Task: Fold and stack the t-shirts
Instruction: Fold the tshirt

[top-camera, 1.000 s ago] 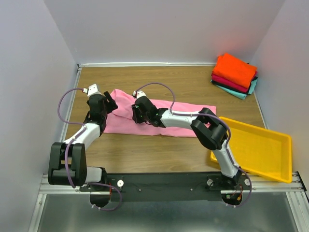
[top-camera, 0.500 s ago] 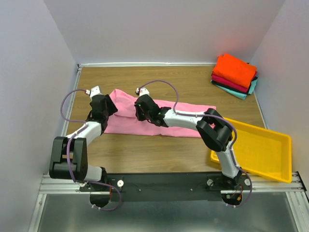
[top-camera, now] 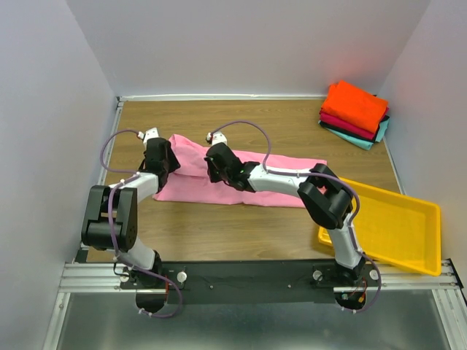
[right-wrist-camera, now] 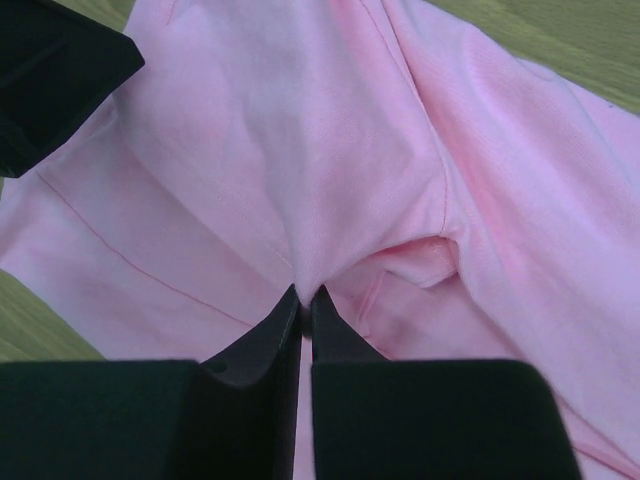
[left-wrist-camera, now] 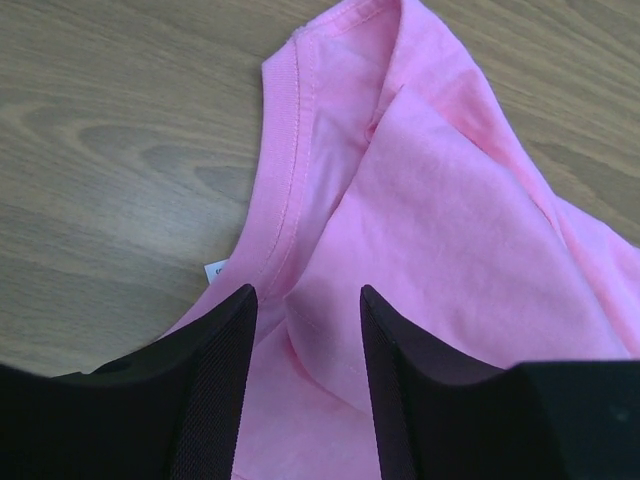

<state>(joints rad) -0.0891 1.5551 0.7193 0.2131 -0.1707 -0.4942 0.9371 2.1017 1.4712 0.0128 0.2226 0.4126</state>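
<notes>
A light pink t-shirt [top-camera: 277, 179] lies as a long folded strip across the middle of the table. My left gripper [top-camera: 162, 157] hangs over its left end, by the neckline; in the left wrist view it [left-wrist-camera: 305, 330] is open, with the collar [left-wrist-camera: 285, 130] and a folded edge between its fingers. My right gripper [top-camera: 217, 166] sits on the strip right of that. In the right wrist view it [right-wrist-camera: 306, 295] is shut on a pinch of the pink cloth [right-wrist-camera: 300, 150]. A stack of folded shirts [top-camera: 355, 113], orange on top, then crimson, dark and teal, lies at the back right.
A yellow plastic tray [top-camera: 398, 226] sits at the right front, partly off the table edge. Grey walls close in the left, back and right sides. Bare wood table [top-camera: 241, 226] lies in front of the pink shirt.
My left gripper has moved down over the pink shirt's left end. My right gripper shifted slightly right and stays on the cloth.
</notes>
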